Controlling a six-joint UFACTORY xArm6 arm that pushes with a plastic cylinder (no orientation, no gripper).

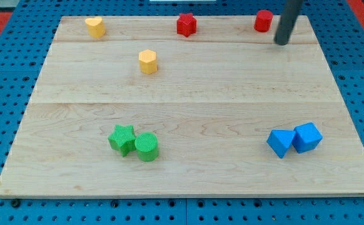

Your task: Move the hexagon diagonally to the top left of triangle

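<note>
The dark straight rod comes down from the view's top right, and my tip (283, 42) rests on the pale wooden worktop (201, 87) just to the right of the small red cylinder block (263, 20), near but not touching it. This tool has nothing that opens or closes — it is a bare rod, holding nothing and pressing on no block.

The yellow hexagonal block (147, 62) stands alone in the upper left part of the board, well apart from my tip. The triangle is probably the blue wedge-like triangular block (280, 142) at the lower right, touching a blue cube-like block (308, 137). The hexagon already lies up and to the left of it, though far off, so I judge the push should come from the hexagon's upper left side.

All blocks look like matte ribbed plastic: a yellow heart-like block (95, 26), a red star block (186, 24), a green star block (122, 138) touching a green cylinder block (147, 147). The worktop shows plank seams and fine grain.
</note>
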